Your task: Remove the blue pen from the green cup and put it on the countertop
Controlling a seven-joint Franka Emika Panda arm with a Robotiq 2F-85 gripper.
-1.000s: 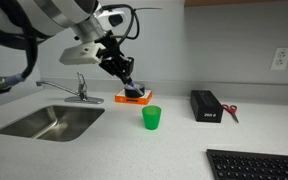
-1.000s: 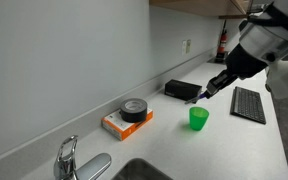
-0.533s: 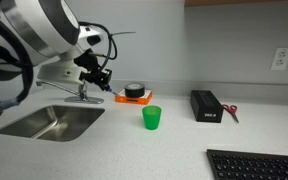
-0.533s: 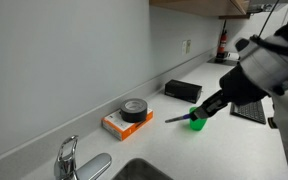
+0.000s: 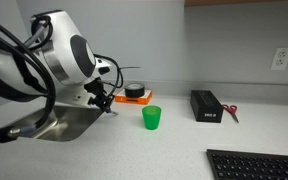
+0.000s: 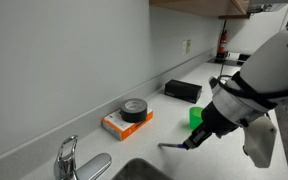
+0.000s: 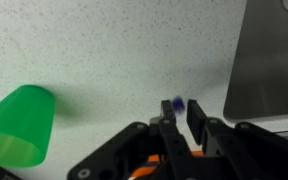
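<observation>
My gripper [image 5: 105, 101] is shut on the blue pen [image 6: 171, 146] and holds it low over the countertop [image 5: 164, 150], between the sink [image 5: 59, 124] and the green cup [image 5: 151, 117]. In the wrist view the pen [image 7: 177, 103] shows end-on as a small blue spot between the fingertips [image 7: 181, 110]. The green cup [image 7: 19, 125] lies at the lower left there, and the pale speckled countertop [image 7: 104, 50] fills the background. In an exterior view the cup [image 6: 195, 113] is partly hidden behind my arm. The cup stands upright.
An orange base with a black round object [image 5: 134, 93] stands behind the cup by the wall. A black box [image 5: 205, 104] and red-handled scissors [image 5: 231, 113] lie further along, and a keyboard [image 5: 254, 165] lies near the front edge. A faucet [image 6: 67, 158] stands at the sink.
My gripper has carried the blue pen away from above the cup, down and toward the sink side, and it is now close to the counter surface.
</observation>
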